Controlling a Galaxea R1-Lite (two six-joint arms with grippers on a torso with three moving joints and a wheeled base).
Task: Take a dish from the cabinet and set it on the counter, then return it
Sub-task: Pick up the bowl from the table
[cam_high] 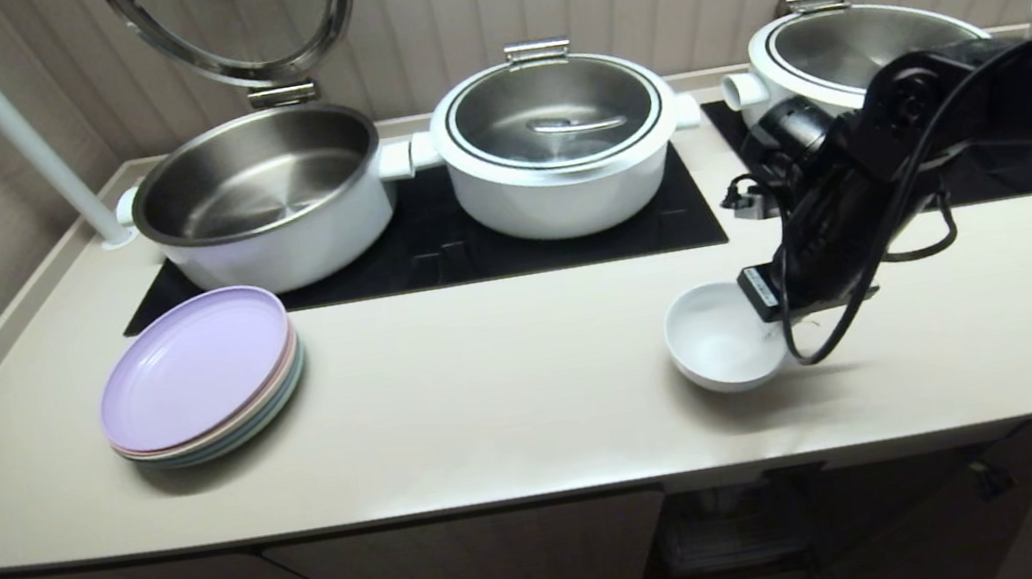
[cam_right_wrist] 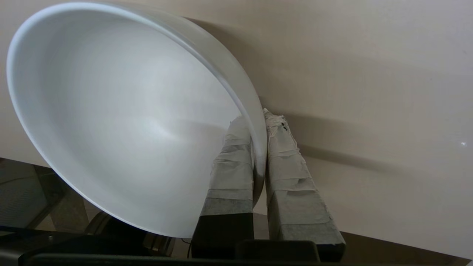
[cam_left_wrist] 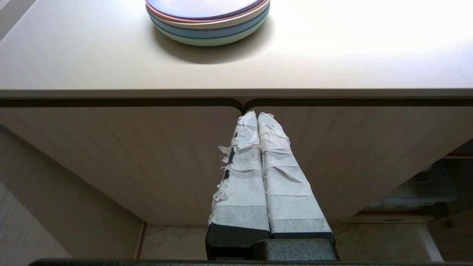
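Taped fingers [cam_right_wrist: 236,162] of the right gripper [cam_right_wrist: 258,127] pinch the dish [cam_right_wrist: 122,118] by its rim, one inside, one outside, jaws nearly shut. It is held tilted just above the counter [cam_high: 492,404], near the front edge. Such a thin rim grip could let glossy ceramic slip or tip. Plain white, round, empty. The left gripper [cam_left_wrist: 257,115] hangs closed, empty, before the cabinet [cam_left_wrist: 111,155].
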